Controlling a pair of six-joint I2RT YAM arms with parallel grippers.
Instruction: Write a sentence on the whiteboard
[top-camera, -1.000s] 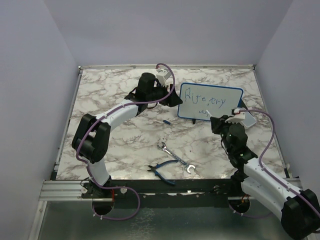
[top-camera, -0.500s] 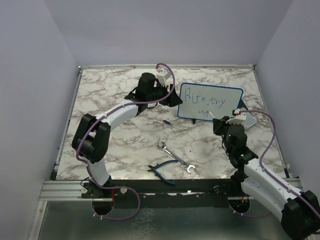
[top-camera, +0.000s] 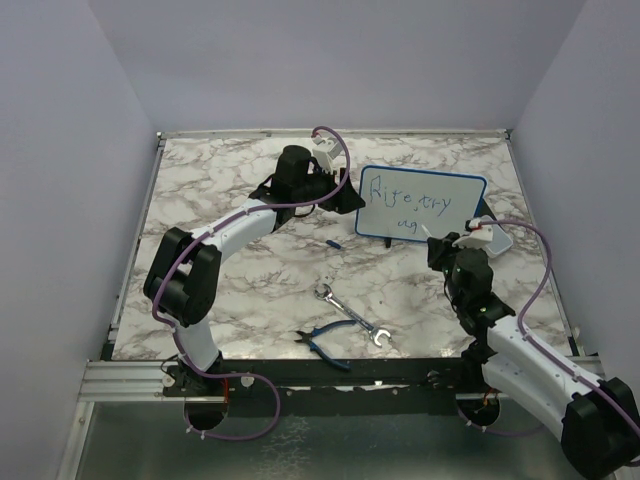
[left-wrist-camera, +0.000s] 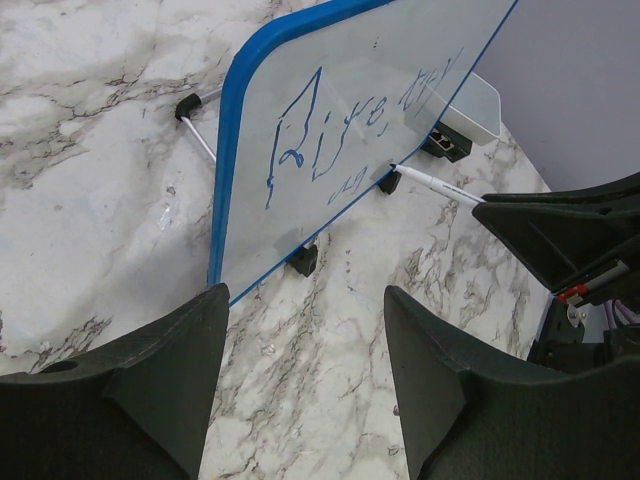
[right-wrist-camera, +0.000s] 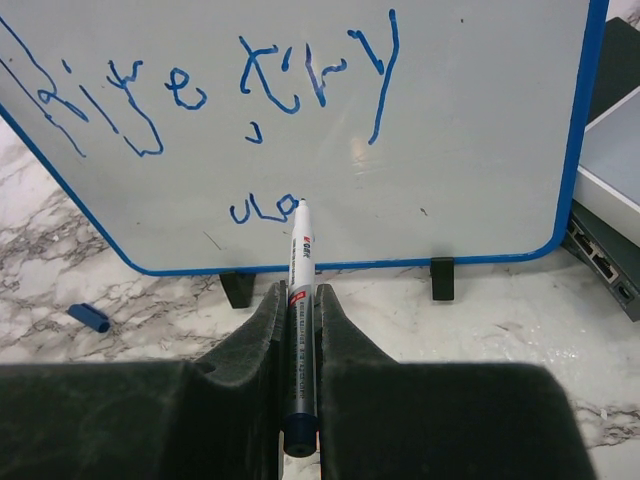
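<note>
Right gripper pinches marker, tip on whiteboard beside lower line of sentence. Left gripper spread, empty.

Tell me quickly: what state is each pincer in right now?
Left pincer: open, holding nothing.
Right pincer: closed on the marker, tip at the whiteboard.
</note>
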